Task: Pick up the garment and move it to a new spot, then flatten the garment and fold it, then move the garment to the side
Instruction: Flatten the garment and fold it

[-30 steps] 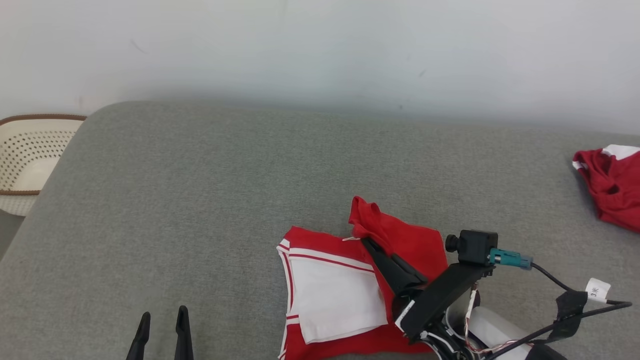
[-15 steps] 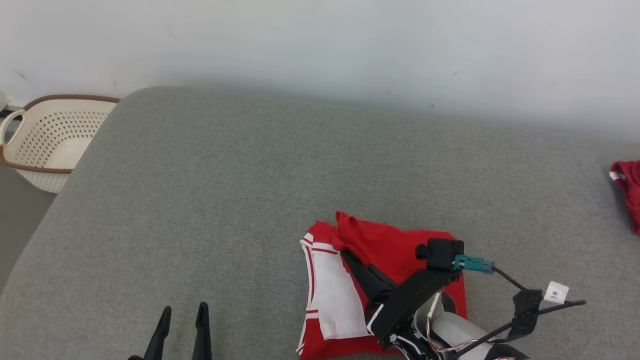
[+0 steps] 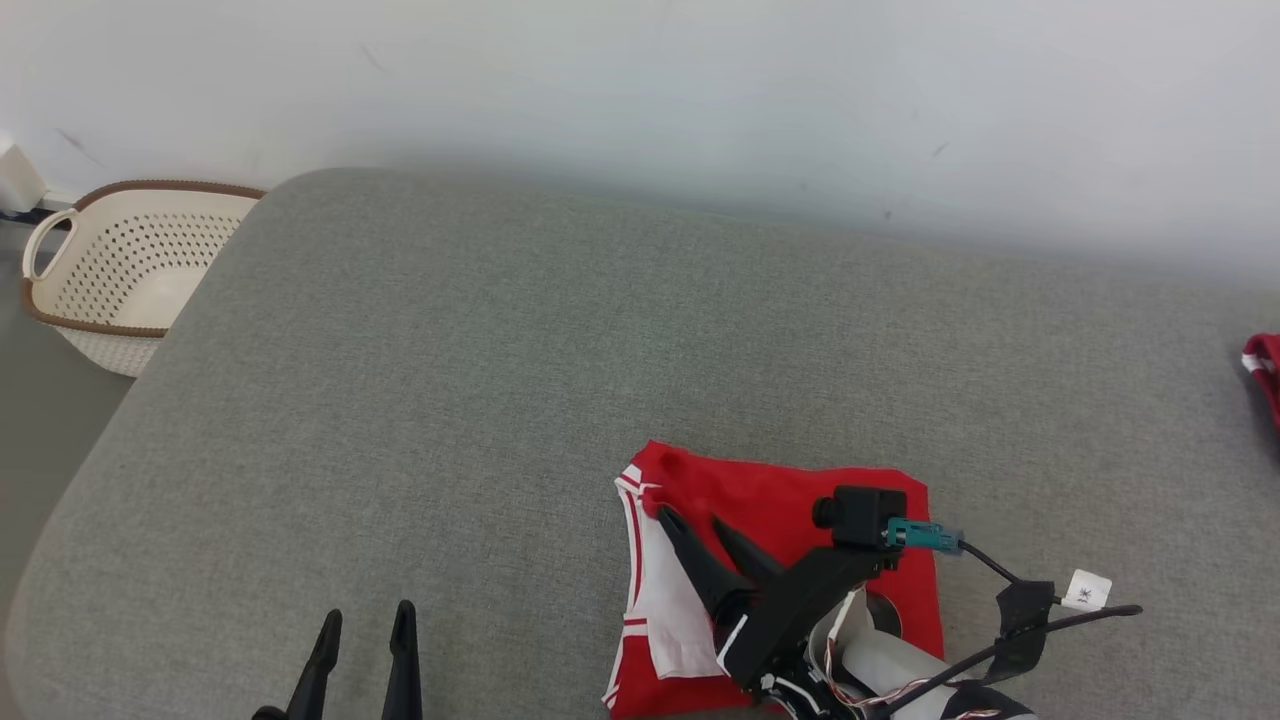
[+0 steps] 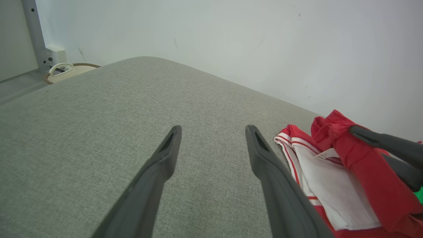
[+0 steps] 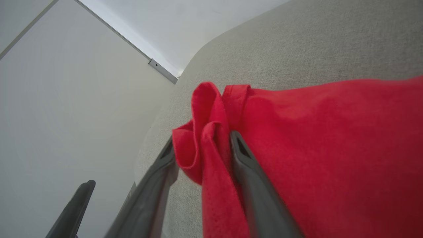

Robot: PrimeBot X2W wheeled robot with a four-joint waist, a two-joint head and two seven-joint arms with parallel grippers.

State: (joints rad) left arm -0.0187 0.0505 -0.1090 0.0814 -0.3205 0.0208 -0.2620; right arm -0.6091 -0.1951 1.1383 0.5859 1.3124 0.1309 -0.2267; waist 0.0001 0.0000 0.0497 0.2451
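Grey fabric bed, red-and-white garment near its front edge, another red cloth far right

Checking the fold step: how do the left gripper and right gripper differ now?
The left gripper is over bare grey cushion, apart from the garment; the right gripper is at the garment's red edge. Nothing lies between the left gripper's jaws; a red fold sits between the right gripper's. Both stand parted, dark-fingered.

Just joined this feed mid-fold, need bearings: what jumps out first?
The red-and-white garment lies half-folded near the front edge of the grey cushion, with the right gripper over it, jaws parted around a bunched red fold. The left gripper hovers open to its left; a cream basket sits beyond the far-left corner.
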